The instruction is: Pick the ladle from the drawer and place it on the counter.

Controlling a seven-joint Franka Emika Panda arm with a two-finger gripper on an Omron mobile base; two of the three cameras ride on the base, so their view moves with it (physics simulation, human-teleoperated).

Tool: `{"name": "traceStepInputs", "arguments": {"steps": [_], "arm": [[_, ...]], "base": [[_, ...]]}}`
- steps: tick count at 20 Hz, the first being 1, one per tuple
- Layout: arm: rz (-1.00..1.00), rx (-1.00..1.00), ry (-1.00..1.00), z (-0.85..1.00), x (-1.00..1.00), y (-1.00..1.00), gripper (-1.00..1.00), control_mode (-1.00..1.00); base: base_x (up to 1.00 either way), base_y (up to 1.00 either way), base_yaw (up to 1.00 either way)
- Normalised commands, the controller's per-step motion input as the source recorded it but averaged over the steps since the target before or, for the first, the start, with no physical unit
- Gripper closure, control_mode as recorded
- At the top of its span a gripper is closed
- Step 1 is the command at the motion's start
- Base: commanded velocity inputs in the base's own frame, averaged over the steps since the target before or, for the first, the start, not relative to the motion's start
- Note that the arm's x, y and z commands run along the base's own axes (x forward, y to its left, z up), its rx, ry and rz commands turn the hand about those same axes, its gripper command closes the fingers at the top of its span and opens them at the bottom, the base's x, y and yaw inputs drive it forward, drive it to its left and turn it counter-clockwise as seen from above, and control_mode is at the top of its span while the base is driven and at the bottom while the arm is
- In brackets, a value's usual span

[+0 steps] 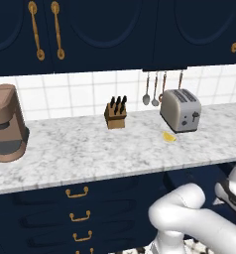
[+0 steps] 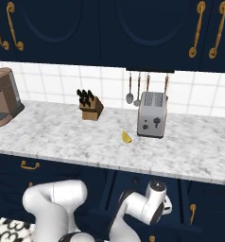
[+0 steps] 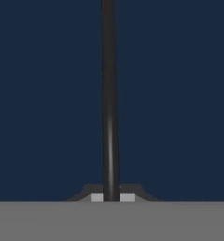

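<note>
Your pincer (image 3: 111, 196) clenched on the ladle (image 3: 109, 94) handle, black shaft running straight up the hand view against the navy drawer (image 3: 43, 94) interior, arm reaching below the marble bench (image 2: 86, 142), toaster (image 2: 152, 115) and knife block (image 2: 90, 108) above.

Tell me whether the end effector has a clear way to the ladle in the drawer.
Probably yes: in the hand view the ladle's slim black handle runs straight down between the end effector's fingertips, against the drawer's bare navy surface, with nothing between them.
</note>
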Motion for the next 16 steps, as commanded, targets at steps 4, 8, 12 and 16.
{"name": "traceStepInputs", "arguments": {"steps": [4, 8, 12, 16], "arm": [[0.0, 0.0, 0.0, 0.03, -0.55, 0.0, 1.0, -1.0], [0.0, 0.0, 0.0, 0.39, -0.85, -0.04, 1.0, -1.0], [0.0, 0.0, -0.01, 1.0, -0.5, -0.02, 1.0, -1.0], [0.0, 0.0, -0.02, 0.98, -0.21, 0.0, 1.0, -1.0]], "base": [[0.0, 0.0, 0.0], [0.0, 0.0, 0.0], [0.0, 0.0, 0.0], [0.0, 0.0, 0.0]]}}
